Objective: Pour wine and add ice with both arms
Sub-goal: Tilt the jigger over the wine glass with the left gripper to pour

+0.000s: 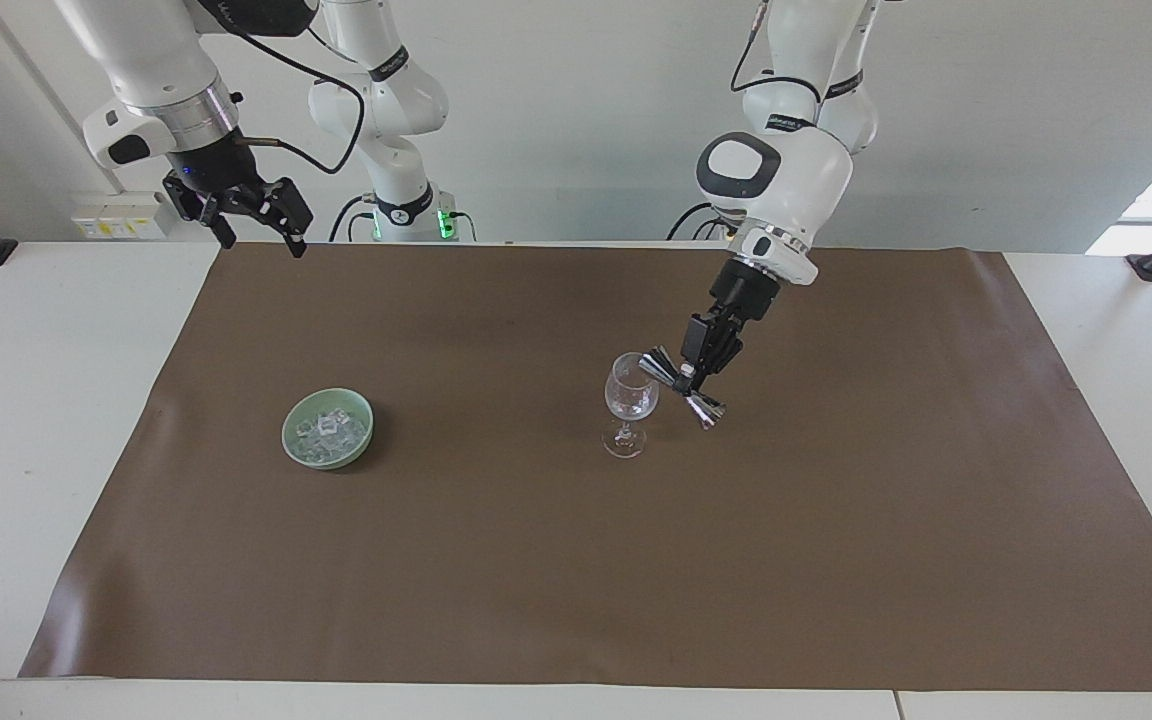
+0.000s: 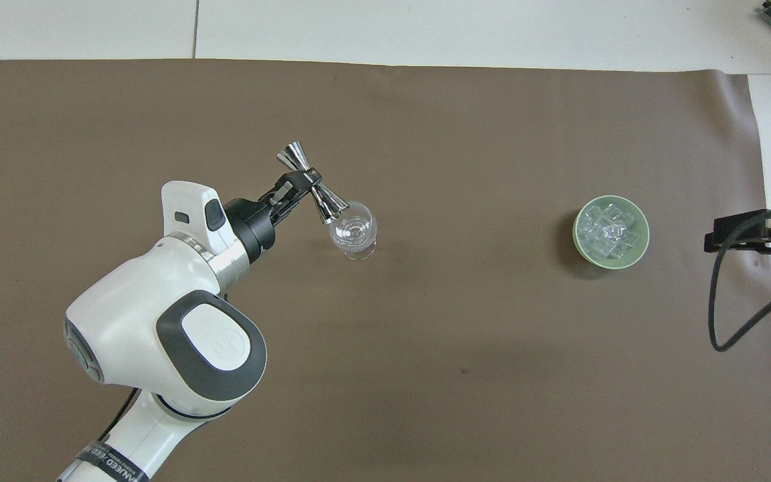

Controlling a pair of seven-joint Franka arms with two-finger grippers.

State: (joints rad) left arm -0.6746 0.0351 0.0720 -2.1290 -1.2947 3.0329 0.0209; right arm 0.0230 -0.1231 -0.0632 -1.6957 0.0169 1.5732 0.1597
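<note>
A clear wine glass (image 1: 629,398) stands upright near the middle of the brown mat; it also shows in the overhead view (image 2: 357,232). My left gripper (image 1: 688,376) is shut on the waist of a silver double-cone jigger (image 1: 706,409). It holds the jigger tilted, with one end at the glass's rim. From overhead the left gripper (image 2: 305,183) grips the jigger (image 2: 326,203) beside the glass. The ice (image 1: 329,428) is heaped in a pale green bowl (image 1: 289,441) toward the right arm's end. My right gripper (image 1: 261,236) waits open and empty, high over the mat's side edge.
The brown mat (image 1: 576,560) covers most of the white table (image 1: 26,420). In the overhead view the ice (image 2: 610,231) fills the bowl (image 2: 577,234), and the right gripper (image 2: 720,235) with its black cable hangs past the mat's edge.
</note>
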